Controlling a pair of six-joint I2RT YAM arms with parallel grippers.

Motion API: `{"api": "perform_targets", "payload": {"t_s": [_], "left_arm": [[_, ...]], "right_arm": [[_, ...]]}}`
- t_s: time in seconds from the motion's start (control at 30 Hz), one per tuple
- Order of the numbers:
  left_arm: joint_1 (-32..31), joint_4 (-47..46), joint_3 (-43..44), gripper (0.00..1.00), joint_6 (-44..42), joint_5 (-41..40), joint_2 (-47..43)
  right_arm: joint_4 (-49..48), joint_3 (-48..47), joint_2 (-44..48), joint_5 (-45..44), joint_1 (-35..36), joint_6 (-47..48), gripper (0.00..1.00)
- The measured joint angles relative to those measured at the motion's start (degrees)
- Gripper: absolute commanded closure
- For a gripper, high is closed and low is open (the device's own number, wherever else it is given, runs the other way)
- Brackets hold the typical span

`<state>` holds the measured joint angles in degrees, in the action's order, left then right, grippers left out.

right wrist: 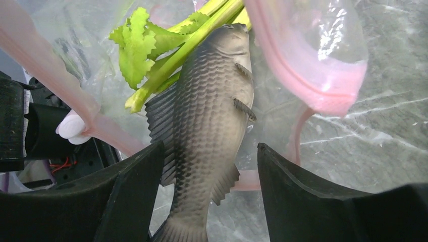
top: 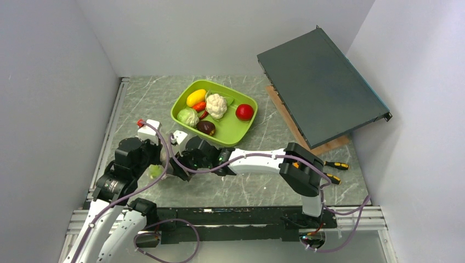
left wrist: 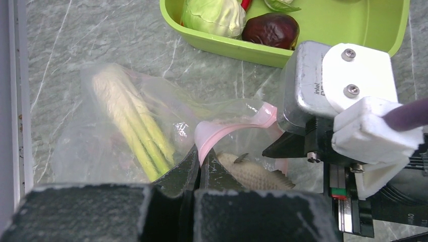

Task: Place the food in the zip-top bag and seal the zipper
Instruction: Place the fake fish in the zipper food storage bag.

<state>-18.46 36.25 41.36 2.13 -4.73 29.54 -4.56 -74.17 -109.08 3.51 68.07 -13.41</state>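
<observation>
The clear zip-top bag (left wrist: 86, 146) lies on the table left of the lime-green tray (top: 181, 104). A pale leafy stalk (left wrist: 131, 121) is inside it. My left gripper (left wrist: 200, 156) is shut on the bag's pink zipper rim (left wrist: 227, 126) and holds the mouth open. A grey toy fish (right wrist: 212, 116) lies head-first in the mouth, next to the stalk (right wrist: 166, 60). My right gripper (right wrist: 209, 148) is open around the fish's tail. In the tray are a yellow fruit (top: 196, 97), cauliflower (top: 216, 105), a red fruit (top: 244, 112), cabbage (top: 188, 116) and a dark purple piece (top: 206, 127).
A dark flat panel (top: 321, 87) leans on a wooden board (top: 329, 145) at the back right. Two screwdrivers with yellow-black handles (top: 335, 165) lie near the right arm. Grey walls close in the table on three sides.
</observation>
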Motion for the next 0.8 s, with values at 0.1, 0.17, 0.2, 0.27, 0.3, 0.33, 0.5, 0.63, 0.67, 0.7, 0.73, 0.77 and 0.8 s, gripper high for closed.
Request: {"api": "perform_targets", "payload": {"t_s": [0.1, 0.17, 0.2, 0.27, 0.3, 0.33, 0.5, 0.63, 0.67, 0.7, 0.73, 0.77, 0.8], "left_arm": [[0.0, 0.0, 0.0, 1.00, 0.0, 0.0, 0.0], [0.0, 0.0, 0.0, 1.00, 0.0, 0.0, 0.0], [0.0, 0.0, 0.0, 1.00, 0.0, 0.0, 0.0], [0.0, 0.1, 0.0, 1.00, 0.0, 0.0, 0.0], [0.0, 0.1, 0.0, 1.00, 0.0, 0.0, 0.0], [0.0, 0.2, 0.0, 1.00, 0.0, 0.0, 0.1], [0.0, 0.3, -0.3, 1.00, 0.0, 0.0, 0.1], [0.0, 0.0, -0.3, 1.00, 0.0, 0.2, 0.0], [0.0, 0.0, -0.3, 1.00, 0.0, 0.2, 0.0], [0.0, 0.0, -0.3, 1.00, 0.0, 0.2, 0.0], [0.0, 0.0, -0.3, 1.00, 0.0, 0.3, 0.0], [0.0, 0.0, -0.3, 1.00, 0.0, 0.3, 0.0], [0.0, 0.0, -0.3, 1.00, 0.0, 0.3, 0.0]], "right_arm": [[-0.8, 0.0, -0.4, 0.0, 0.0, 0.2, 0.27], [-1.7, 0.0, -1.0, -0.2, 0.0, 0.4, 0.27], [-2.2, 0.0, -1.4, -0.5, 0.0, 0.4, 0.27], [-3.4, 0.0, -2.2, -1.2, 0.1, 0.8, 0.30], [-3.8, 0.0, -2.5, -1.6, 0.1, 0.9, 0.34], [-4.3, 0.0, -2.9, -2.1, 0.1, 1.1, 0.39], [-5.4, 0.0, -3.8, -3.0, 0.1, 1.7, 0.72], [-6.8, 0.0, -4.2, -2.9, 0.1, 1.6, 0.93], [-7.3, 0.0, -4.3, -2.6, 0.1, 1.4, 1.00], [-7.6, 0.0, -4.3, -2.5, 0.1, 1.4, 1.00], [-8.2, 0.0, -4.3, -2.3, 0.1, 1.2, 1.00], [-8.4, -0.1, -4.3, -2.3, 0.1, 1.1, 1.00], [-8.4, -0.3, -4.3, -2.2, 0.1, 0.9, 1.00]]}}
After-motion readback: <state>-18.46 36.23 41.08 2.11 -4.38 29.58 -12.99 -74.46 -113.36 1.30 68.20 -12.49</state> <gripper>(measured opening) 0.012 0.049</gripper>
